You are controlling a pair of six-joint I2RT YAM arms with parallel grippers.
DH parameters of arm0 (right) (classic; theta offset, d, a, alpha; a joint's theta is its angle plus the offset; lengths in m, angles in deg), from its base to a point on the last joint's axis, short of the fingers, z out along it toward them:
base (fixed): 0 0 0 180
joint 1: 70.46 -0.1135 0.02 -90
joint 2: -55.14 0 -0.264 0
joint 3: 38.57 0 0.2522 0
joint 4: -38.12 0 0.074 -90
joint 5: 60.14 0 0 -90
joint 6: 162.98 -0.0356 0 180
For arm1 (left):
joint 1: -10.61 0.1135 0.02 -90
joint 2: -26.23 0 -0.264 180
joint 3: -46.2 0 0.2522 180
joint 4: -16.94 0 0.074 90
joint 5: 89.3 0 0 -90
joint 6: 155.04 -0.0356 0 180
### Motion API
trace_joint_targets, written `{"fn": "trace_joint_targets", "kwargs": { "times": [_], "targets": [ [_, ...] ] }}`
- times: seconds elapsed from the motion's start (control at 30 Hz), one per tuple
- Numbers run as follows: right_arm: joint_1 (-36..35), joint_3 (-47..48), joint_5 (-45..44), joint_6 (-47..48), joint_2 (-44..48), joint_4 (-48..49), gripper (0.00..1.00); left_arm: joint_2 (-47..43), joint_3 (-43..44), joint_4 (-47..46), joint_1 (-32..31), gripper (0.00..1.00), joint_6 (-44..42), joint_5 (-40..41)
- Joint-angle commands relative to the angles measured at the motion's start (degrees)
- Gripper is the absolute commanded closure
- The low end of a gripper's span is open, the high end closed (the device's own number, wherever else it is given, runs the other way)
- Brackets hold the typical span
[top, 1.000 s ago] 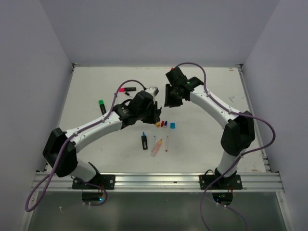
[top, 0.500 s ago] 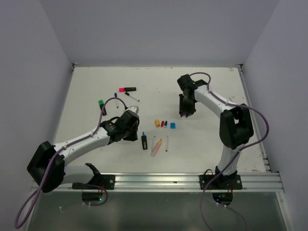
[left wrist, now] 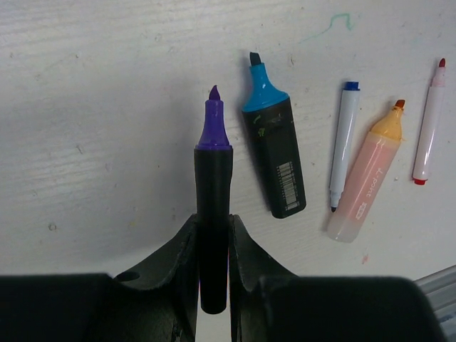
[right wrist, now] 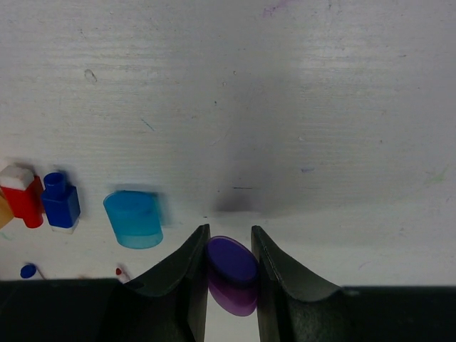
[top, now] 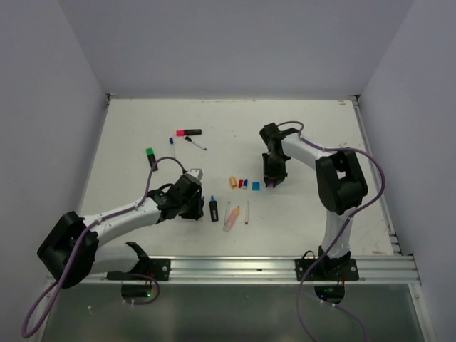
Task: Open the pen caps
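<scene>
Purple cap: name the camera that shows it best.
Right wrist: the purple cap sits close up, pinched by the right gripper. Top external gives barely a speck of it; left wrist misses it.

You have bare table [top: 313, 121] at the far right and along the far edge. The row of pen caps [top: 244, 184] and the uncapped pens [top: 229, 214] just nearer the bases fill the middle, between the left gripper [top: 197, 201] and the right gripper [top: 271, 184]. More markers [top: 187, 133] occupy the far left.
</scene>
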Motion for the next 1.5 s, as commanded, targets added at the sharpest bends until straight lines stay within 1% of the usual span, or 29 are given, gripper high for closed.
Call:
{"fn": "trace_joint_targets", "kwargs": {
  "times": [0.0, 0.03, 0.13, 0.17, 0.23, 0.3, 0.33, 0.37, 0.4, 0.5, 0.53, 0.63, 0.73, 0.83, 0.97, 1.13, 1.2, 1.23, 1.3, 1.33, 1.4, 1.43, 1.47],
  "targets": [
    [-0.23, -0.4, 1.94, 1.16, -0.62, 1.79, 0.88, 0.16, -2.04, -4.97, 0.64, 0.82, 1.69, -2.27],
    [-0.23, -0.58, 2.2, 1.08, -0.62, 2.23, 0.86, 0.16, -2.14, -5.14, 0.73, 0.82, 2.13, -2.36],
    [-0.23, -1.19, 2.64, 0.81, -0.71, 2.75, 0.8, 0.25, -2.4, -5.32, 0.91, 0.75, 2.4, -2.45],
    [-0.23, -1.28, 2.65, 0.81, -0.89, 2.93, 0.76, 0.34, -2.66, -5.58, 0.99, 0.73, 2.31, -2.88],
    [-0.23, -1.28, 2.47, 0.9, -1.06, 2.93, 0.73, 0.51, -3.71, -6.63, 1.17, 0.72, 2.57, -3.24],
    [-0.23, -1.28, 2.56, 1.08, -1.33, 2.93, 0.72, 0.6, -4.33, -7.08, 1.26, 0.69, 2.75, -3.68],
    [-0.23, -1.28, 2.65, 1.08, -1.41, 2.93, 0.7, 0.52, -4.77, -6.99, 1.26, 0.67, 3.1, -3.59],
    [-0.23, -1.28, 2.73, 1.16, -1.42, 2.85, 0.69, 0.52, -4.95, -6.91, 1.35, 0.62, 3.27, -3.59],
    [-0.23, -1.28, 2.73, 1.25, -1.24, 2.76, 0.68, 0.43, -5.21, -6.82, 1.35, 0.59, 3.45, -3.59],
    [-0.14, -1.72, 2.56, 1.51, -0.19, 2.84, 0.61, -0.36, -5.39, -6.55, 1.43, 0.55, 3.72, -3.42],
    [-0.23, -1.64, 2.38, 1.6, -0.1, 2.67, 0.56, -0.62, -5.3, -6.29, 1.43, 0.53, 3.8, -3.24],
    [-0.23, -1.29, 2.38, 1.78, 0.51, 2.32, 0.5, -0.98, -4.69, -5.24, 1.43, 0.49, 3.89, -2.63],
    [-0.23, -0.41, 2.38, 1.87, 1.3, 1.88, 0.46, -1.59, -3.54, -3.49, 1.43, 0.45, 3.8, -1.31],
    [-0.23, 1.26, 2.3, 2.04, 2.18, 1.0, 0.43, -2.38, -1.35, -1.47, 1.43, 0.39, 3.28, 0.01],
    [-0.23, 4.59, 1.94, 1.78, 3.76, -1.02, 0.39, -2.39, 3.92, 2.23, 1.43, 0.35, 1.61, 2.73],
    [-0.32, 8.03, 1.42, 0.81, 5.88, -4.27, 0.36, -0.55, 14.72, 8.21, 1.87, 0.3, -1.9, 7.82],
    [-0.4, 9.17, 1.5, 0.55, 6.84, -4.89, 0.34, 1.03, 17.8, 8.83, 2.92, 0.3, -3.83, 7.75],
    [-0.4, 9.44, 1.5, 0.38, 7.11, -5.5, 0.34, 1.74, 20.6, 9.0, 4.58, 0.3, -4.36, 7.31],
    [-0.4, 10.14, 1.68, 0.29, 7.28, -5.94, 0.34, 4.02, 23.08, 8.92, 7.05, 0.3, -5.5, 6.0],
    [-0.4, 10.23, 1.68, 0.29, 7.37, -6.29, 0.33, 4.81, 25.44, 8.57, 9.93, 0.3, -5.95, 4.51],
    [-0.58, 10.41, 1.59, 0.37, 7.55, -6.82, 0.33, 7.88, 28.17, 7.87, 13.28, 0.3, -7.26, 3.71],
    [-0.58, 10.41, 1.77, 0.29, 7.72, -6.91, 0.33, 9.29, 29.67, 7.86, 14.08, 0.3, -7.79, 3.96],
    [-0.75, 10.32, 1.77, 0.37, 7.72, -6.91, 0.33, 10.7, 33.16, 7.77, 14.7, 0.29, -8.32, 4.05]
  ]
}}
